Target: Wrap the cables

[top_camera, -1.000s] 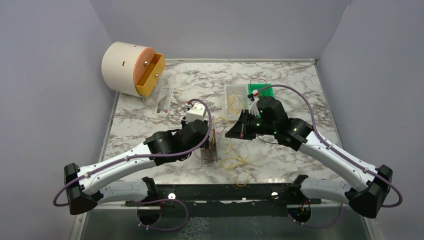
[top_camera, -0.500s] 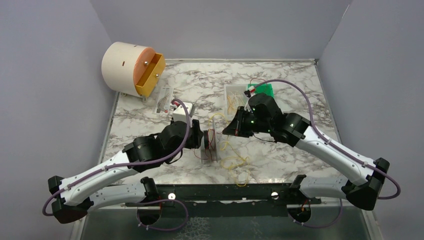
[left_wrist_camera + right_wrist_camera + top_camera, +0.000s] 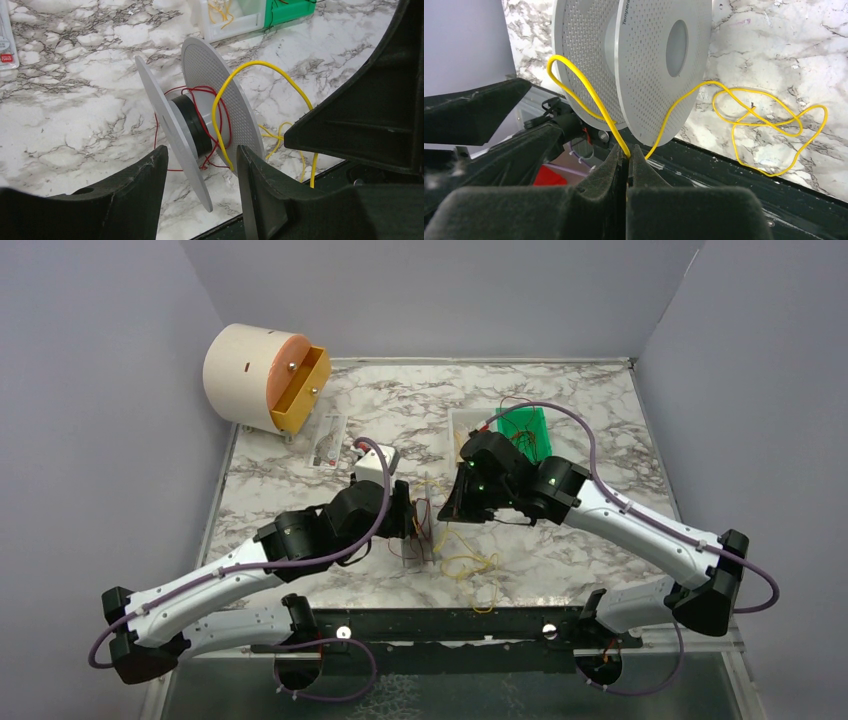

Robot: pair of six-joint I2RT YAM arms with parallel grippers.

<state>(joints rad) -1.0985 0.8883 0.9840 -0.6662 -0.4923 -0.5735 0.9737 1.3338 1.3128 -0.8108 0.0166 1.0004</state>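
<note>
Two robot arms meet over a marble table (image 3: 600, 400) at a grey spool (image 3: 197, 125) whose two round perforated flanges stand upright. The spool rests on the table.

The left gripper (image 3: 202, 150) reaches in from the spool's left. Its jaws are spread wide, one finger on each side of the spool's lower rim. One flange stands in the gap, clear of the finger beside it. Whether the other finger touches the spool cannot be told.

Thin red cable (image 3: 200, 89) is wound loosely round the spool's black core, between the flanges. A yellow cable (image 3: 252, 62) arches over the rim of one flange.

The right gripper (image 3: 626, 152) sits just to the spool's right. Its jaws are pressed together, pinching the yellow cable at the fingertips. From the pinch one strand climbs over a flange rim. The other strand trails to loose yellow loops lying on the table near the spool, on its right and toward the arm bases.

Beyond the spool and to its right stands a clear tray (image 3: 232, 27) holding more yellow wire, with a green box (image 3: 530, 422) just beside it. Well away, beyond the spool's left, sits a cream drum (image 3: 245, 365) with an open yellow drawer (image 3: 300, 390)
</note>
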